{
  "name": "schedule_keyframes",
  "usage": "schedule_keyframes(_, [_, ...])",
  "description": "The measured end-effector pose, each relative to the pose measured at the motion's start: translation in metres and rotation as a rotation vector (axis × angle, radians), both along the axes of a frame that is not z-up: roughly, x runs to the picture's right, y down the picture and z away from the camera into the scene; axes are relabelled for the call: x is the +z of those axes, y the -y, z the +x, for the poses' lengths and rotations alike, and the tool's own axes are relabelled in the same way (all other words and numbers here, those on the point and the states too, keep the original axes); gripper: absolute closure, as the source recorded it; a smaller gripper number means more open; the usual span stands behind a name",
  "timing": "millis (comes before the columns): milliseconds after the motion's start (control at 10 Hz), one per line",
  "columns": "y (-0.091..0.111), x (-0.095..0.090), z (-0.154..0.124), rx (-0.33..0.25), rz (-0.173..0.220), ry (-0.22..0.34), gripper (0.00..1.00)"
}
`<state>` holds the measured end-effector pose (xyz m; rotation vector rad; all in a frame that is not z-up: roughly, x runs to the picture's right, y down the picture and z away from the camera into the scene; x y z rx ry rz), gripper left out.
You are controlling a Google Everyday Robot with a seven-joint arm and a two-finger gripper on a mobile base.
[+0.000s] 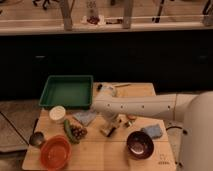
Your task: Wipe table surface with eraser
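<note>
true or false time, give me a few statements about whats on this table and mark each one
1. The green tray sits at the far left of the table. True.
2. The orange bowl is inside the tray. False: it stands on the table near the front left corner.
3. The gripper is down over the middle of the table. True.
4. The dark bowl is left of the orange bowl. False: it is to its right.

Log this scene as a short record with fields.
table: wooden
claw: low over the table's middle, on a white arm coming from the right
eraser: cannot be made out at the claw
tray: green, back left
orange bowl: front left
dark bowl: front right
sponge: blue, right of claw
cloth: left of claw
</note>
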<state>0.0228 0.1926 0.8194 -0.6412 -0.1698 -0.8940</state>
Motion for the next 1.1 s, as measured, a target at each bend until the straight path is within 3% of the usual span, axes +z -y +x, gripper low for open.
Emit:
schedule_keyframes(400, [-0.007, 0.003, -0.05, -0.093, -0.021, 0.083, 0.96])
schedule_keyframes(700, [-0.031, -0.012, -0.077, -0.172, -0.035, 0.175, 0.96])
schedule_keyframes(1100, [-0.055, -0.037, -0.063, -0.189, -0.023, 0.217, 0.96])
